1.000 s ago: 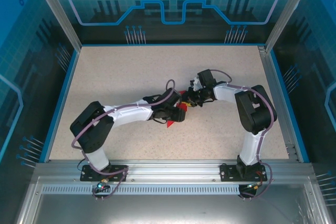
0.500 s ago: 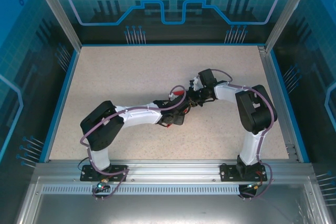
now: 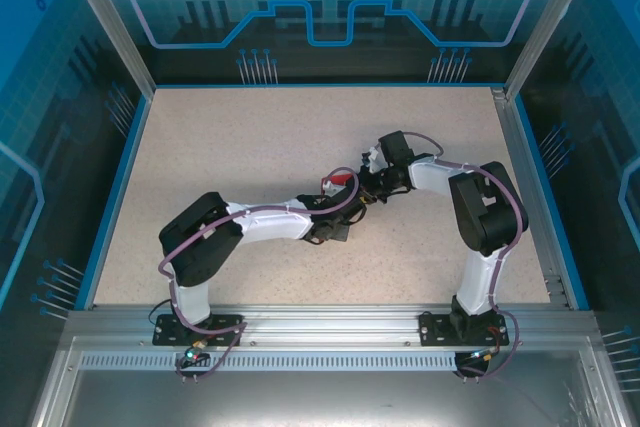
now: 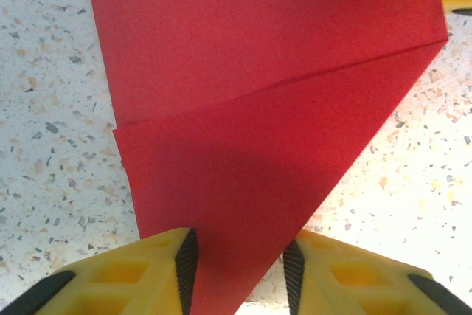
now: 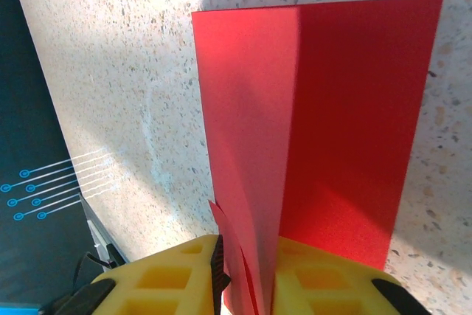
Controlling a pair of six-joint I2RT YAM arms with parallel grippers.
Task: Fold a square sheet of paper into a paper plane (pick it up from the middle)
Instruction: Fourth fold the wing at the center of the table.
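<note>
The red square sheet of paper (image 4: 251, 145) lies partly folded on the speckled table, one diagonal crease running across it down to a narrow point. My left gripper (image 4: 240, 260) stands open over that pointed end, its pads on either side of the paper and apart from each other. My right gripper (image 5: 247, 260) is part open around upright folded layers at the other end of the sheet (image 5: 332, 108). In the top view both grippers meet at the table's middle, where a small bit of red paper (image 3: 344, 179) shows on the far side of the left gripper (image 3: 342, 209).
The speckled table (image 3: 230, 147) stretches open to the left and far side. A blue rim (image 3: 120, 187) and transparent walls enclose it. Both arm bases sit on the metal rail (image 3: 320, 322) at the near edge.
My left gripper has turned and come down a little and now covers most of the red paper that showed below it. Its jaws have narrowed. The right arm has stayed put.
</note>
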